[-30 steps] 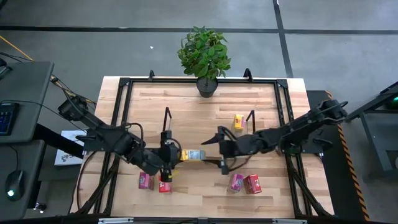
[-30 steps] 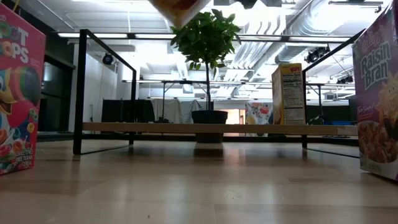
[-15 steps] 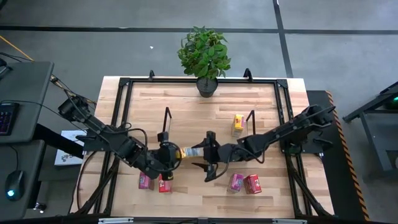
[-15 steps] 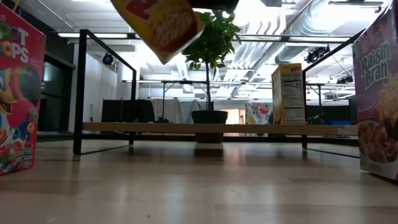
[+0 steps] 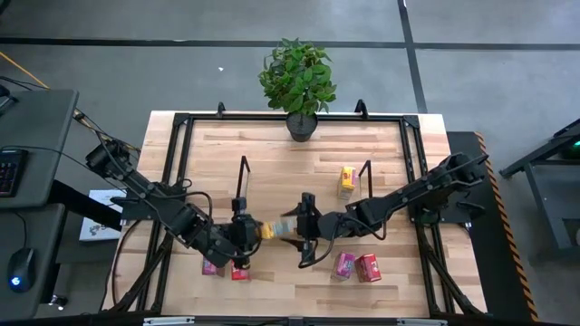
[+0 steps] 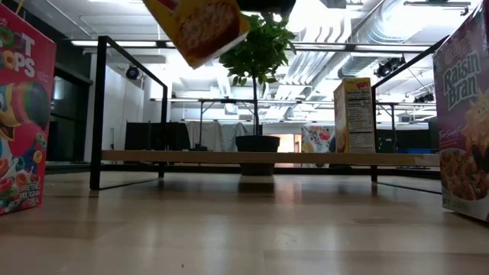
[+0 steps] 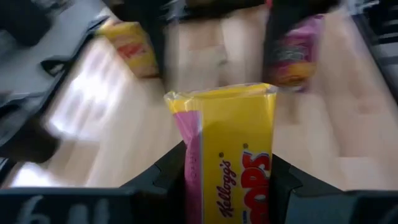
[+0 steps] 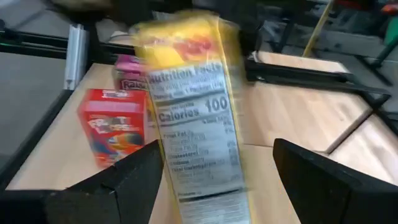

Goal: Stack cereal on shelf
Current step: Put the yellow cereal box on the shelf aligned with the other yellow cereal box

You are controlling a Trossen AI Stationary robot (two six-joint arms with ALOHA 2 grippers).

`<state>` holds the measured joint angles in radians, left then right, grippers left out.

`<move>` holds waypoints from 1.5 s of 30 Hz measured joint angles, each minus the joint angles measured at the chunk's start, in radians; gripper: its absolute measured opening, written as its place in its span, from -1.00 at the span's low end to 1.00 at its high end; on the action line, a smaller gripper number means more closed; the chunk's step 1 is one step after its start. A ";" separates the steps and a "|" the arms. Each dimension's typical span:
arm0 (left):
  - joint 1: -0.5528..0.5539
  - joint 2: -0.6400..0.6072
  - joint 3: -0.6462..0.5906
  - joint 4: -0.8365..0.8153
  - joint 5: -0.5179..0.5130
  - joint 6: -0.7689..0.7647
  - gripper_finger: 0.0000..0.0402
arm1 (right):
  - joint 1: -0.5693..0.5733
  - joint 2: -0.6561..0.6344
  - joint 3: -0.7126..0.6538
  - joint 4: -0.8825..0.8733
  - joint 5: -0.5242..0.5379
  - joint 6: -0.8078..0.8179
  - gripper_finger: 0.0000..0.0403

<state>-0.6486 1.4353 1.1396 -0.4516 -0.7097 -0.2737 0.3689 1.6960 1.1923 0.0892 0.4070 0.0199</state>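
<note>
My left gripper (image 5: pixel 256 231) is shut on a yellow cereal box (image 5: pixel 276 228), which is lifted over the table's middle and tilted at the top of the low view (image 6: pixel 200 27). My right gripper (image 5: pixel 304 232) is open. Its fingers stand on either side of the box's free end (image 8: pixel 193 124), and I see no touch. A second yellow box (image 5: pixel 346 179) stands upright on the shelf board (image 6: pixel 267 157). A pink and a red box (image 5: pixel 225 266) stand near the left arm. Another pair (image 5: pixel 356 266) stands near the right arm. My left gripper pinches the yellow box between its two fingers (image 7: pixel 171 177), one on each long face near one end (image 7: pixel 239 186). The fingers come slanting down from the table's left, along the box. The box is lifted clear and sticks out toward my right gripper, tilted.
A potted plant (image 5: pixel 297 81) stands at the table's far edge, behind the shelf. The shelf's black frame uprights (image 5: pixel 243 179) (image 5: pixel 365 177) rise at each end of the board. A red Froot Loops box (image 6: pixel 23 122) and a pink Raisin Bran box (image 6: pixel 462 114) stand close to the low camera.
My right gripper has moved toward the table's left, and its open fingers now stand around the free end of the yellow box. My left gripper has shifted slightly toward the near edge, and the box has dropped into the top of the low view, tilted.
</note>
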 joint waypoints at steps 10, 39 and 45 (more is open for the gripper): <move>-0.017 -0.001 0.001 0.012 -0.013 0.024 -0.39 | -0.003 0.001 0.000 0.007 -0.050 0.002 0.46; -0.003 0.045 0.001 0.162 -0.069 0.043 -0.32 | -0.007 -0.015 0.000 -0.056 -0.125 0.019 -0.28; -0.032 0.037 0.000 0.156 -0.059 0.042 -0.22 | 0.007 -0.055 0.000 -0.191 -0.079 0.026 -0.23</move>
<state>-0.6805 1.4725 1.1397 -0.2953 -0.7683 -0.2315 0.3756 1.6414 1.1919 -0.1015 0.3280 0.0456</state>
